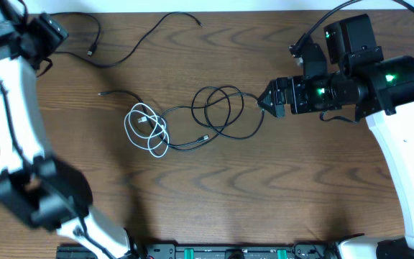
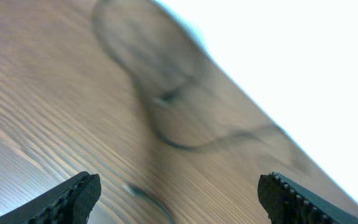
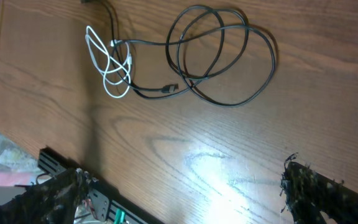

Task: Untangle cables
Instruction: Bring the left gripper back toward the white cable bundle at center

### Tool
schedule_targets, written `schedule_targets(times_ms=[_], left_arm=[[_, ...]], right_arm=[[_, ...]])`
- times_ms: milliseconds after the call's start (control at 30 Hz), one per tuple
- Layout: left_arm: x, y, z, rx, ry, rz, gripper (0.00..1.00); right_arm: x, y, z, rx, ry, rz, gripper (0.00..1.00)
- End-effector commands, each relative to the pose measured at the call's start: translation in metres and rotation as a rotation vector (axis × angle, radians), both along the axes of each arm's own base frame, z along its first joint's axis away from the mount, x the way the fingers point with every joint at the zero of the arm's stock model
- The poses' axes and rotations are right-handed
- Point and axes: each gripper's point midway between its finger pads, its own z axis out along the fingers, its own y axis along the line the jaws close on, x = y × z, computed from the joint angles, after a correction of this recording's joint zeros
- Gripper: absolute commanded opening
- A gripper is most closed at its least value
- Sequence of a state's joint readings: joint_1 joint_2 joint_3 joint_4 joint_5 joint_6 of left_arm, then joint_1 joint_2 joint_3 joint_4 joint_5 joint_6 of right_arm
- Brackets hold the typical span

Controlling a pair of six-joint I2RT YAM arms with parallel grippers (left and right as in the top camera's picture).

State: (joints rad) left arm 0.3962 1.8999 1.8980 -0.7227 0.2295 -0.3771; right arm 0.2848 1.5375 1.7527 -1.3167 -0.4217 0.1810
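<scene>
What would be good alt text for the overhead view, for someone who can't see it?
A small white cable coil lies tangled with a looped black cable at the centre of a wooden table. The right gripper sits at the loops' right edge, and a second black cable trails apart near the top left, by the left arm.

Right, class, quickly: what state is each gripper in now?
Left gripper: open, holding nothing.
Right gripper: open, holding nothing.
</scene>
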Motion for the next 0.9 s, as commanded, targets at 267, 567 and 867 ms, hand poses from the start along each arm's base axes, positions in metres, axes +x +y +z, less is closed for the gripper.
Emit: schedule_targets(times_ms=[267, 567, 867], left_arm=[[-0.102, -0.161, 0.045, -0.344, 0.148, -0.427, 0.88], [-0.152, -0.198, -0.048, -0.154, 0.567, -0.508, 0.88], [-0.145, -0.185, -0.114, 0.095, 0.634, -0.480, 0.88]], right_arm=[[-0.004, 0.000, -0.002, -0.006, 0.022, -0.007, 0.99], [-0.003, 0.000, -0.002, -0.004, 0.016, -0.008, 0.99], [0.001, 0.001, 0.000, -0.003, -0.006, -0.001, 0.99]])
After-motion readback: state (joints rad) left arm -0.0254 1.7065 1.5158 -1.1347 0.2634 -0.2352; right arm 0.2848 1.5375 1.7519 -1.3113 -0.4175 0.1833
